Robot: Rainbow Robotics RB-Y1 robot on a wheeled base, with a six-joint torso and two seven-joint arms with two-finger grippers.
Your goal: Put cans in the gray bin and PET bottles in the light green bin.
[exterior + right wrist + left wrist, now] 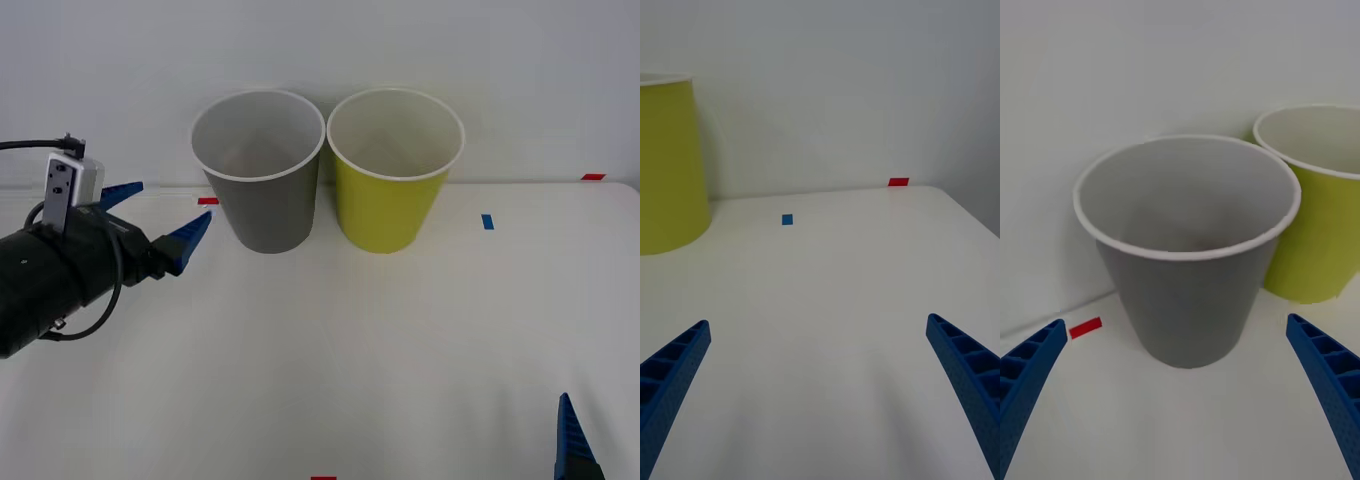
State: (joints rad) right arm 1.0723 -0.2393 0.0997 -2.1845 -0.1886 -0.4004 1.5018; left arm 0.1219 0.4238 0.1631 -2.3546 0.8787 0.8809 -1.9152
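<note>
My left tool (160, 222) hovers wide open beside the large dark gray tapered bin (262, 200); the yellow-green tapered bin (392, 195) stands alongside. My right tool (820, 390) waits wide open low over the white bench (400, 340).

A white table (400, 340) carries the gray bin (262, 205) and the light green bin (390, 205), upright, side by side (rims nearly touching), plus small red and blue tape marks (487, 221).

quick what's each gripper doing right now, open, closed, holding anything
Left gripper: open, empty, raised left of the gray bin.
Right gripper: open, empty, low over the table to the right of the green bin.
</note>
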